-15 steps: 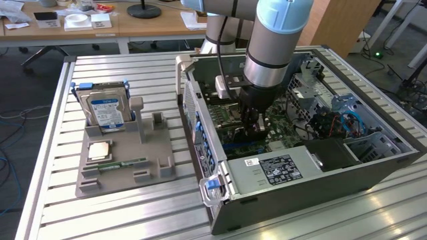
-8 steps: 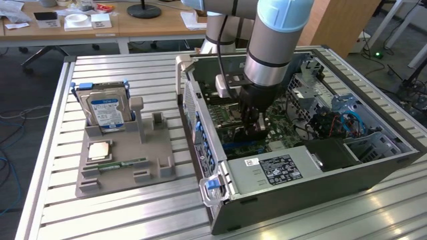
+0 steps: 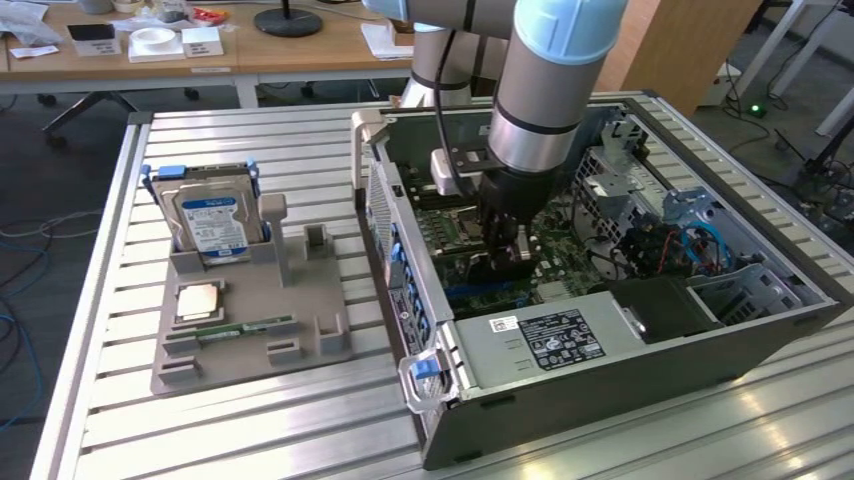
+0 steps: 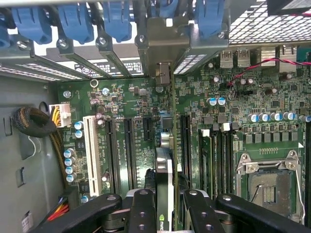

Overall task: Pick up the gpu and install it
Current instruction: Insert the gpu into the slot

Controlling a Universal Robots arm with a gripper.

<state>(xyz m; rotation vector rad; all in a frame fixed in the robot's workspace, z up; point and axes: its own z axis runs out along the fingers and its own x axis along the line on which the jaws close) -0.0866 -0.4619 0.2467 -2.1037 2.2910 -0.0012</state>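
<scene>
One arm reaches down into the open computer case [image 3: 587,350], and its gripper [image 4: 167,194] is closed on the gpu [image 4: 164,165], one finger on each side of the thin card. The gpu stands on its edge over the green motherboard [image 4: 121,111], among the long dark slots; if it sits in a slot, I cannot tell. Well apart, at the exterior view's left, a hard drive [image 3: 214,225] stands in a grey holder [image 3: 240,335].

1 arm [image 3: 547,90] | 1 gripper [image 3: 505,262] | 1 gpu [image 4: 164,179] | 1 computer case [image 3: 601,405] | 1 blue-labelled hard drive [image 3: 211,225] | 1 green memory stick [image 3: 247,327] | 1 processor chip [image 3: 200,300] | 1 grey holder [image 3: 180,368] | 1 white slot [image 4: 89,155] | 1 processor socket [image 4: 269,187] | 1 power supply [image 3: 561,340] | at least 5 blue clips [image 4: 75,19] | 1 slatted table [image 3: 267,435]
</scene>
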